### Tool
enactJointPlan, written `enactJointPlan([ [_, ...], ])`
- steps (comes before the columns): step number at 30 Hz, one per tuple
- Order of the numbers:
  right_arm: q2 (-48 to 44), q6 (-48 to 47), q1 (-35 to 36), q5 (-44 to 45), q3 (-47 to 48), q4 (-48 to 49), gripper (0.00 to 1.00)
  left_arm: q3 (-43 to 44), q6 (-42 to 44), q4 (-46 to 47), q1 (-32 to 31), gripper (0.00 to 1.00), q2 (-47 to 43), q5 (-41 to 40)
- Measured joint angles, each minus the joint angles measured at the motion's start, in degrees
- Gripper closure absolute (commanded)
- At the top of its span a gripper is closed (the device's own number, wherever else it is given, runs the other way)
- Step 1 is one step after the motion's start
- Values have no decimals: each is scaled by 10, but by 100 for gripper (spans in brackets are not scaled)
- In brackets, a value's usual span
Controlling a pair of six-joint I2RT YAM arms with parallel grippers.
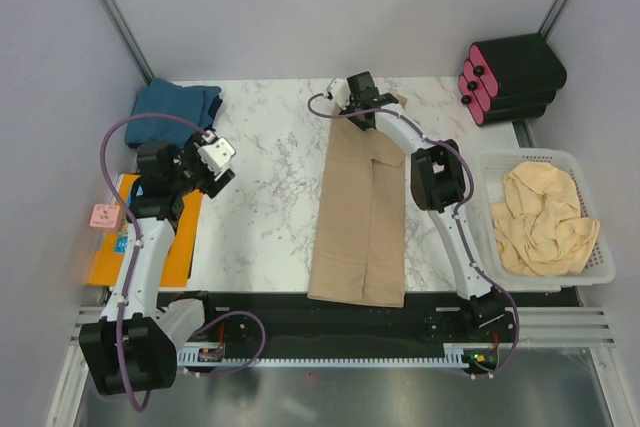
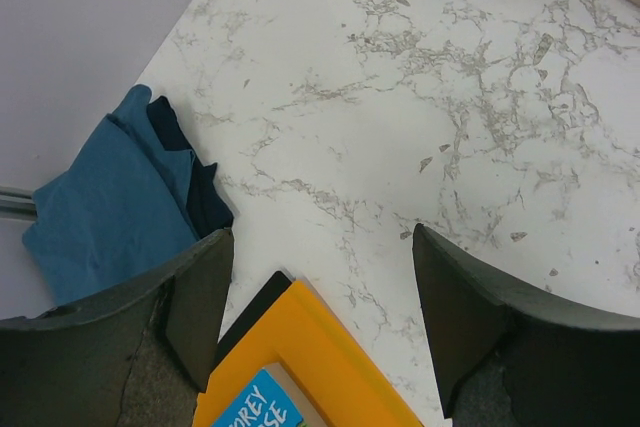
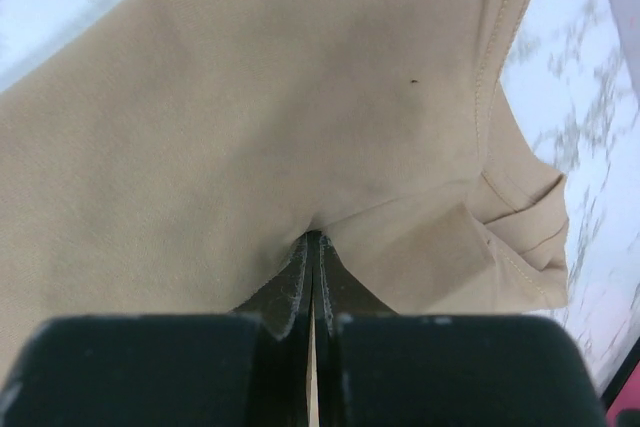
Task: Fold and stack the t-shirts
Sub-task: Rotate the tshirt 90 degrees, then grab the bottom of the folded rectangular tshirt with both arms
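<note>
A tan t-shirt [image 1: 358, 217] lies folded into a long strip down the middle of the marble table. My right gripper [image 1: 358, 107] is at its far end, shut on the tan cloth [image 3: 300, 127], which bunches at the fingertips [image 3: 313, 239]. A crumpled pale beige t-shirt [image 1: 545, 217] lies in the white basket. A folded dark teal-blue t-shirt [image 1: 178, 105] lies at the back left and shows in the left wrist view [image 2: 110, 202]. My left gripper [image 1: 212, 169] is open and empty, hovering above the table by the book's far corner [image 2: 315, 347].
An orange-and-blue picture book [image 1: 150, 237] lies at the left edge. A white basket [image 1: 600, 247] stands at the right. A black and pink chest of drawers stands at the back right. A small pink box [image 1: 103, 215] sits left of the book.
</note>
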Motion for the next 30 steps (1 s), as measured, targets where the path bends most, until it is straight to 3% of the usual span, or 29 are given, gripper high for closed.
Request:
enactJointPlan([
  [11,14,-17,80,31,0,74,99,-10,0,13,-22,21,-1,-1],
  [21,14,-18,41,92,-4,132,92,-27,-3,12,-41,21,-21,-13],
  [24,8,-17,27,97,-6,134,85,-27,-4,10,-59,21,-38,-21],
  [25,-3,-17,22,91,-15,127,69,-27,-4,8,-66,21,-46,-24],
  [27,-39,-14,16,73,-48,118,49,-27,-3,3,-76,20,-58,-26],
  [30,-144,-26,12,29,-133,73,33,-27,5,-18,-86,19,-77,-26],
])
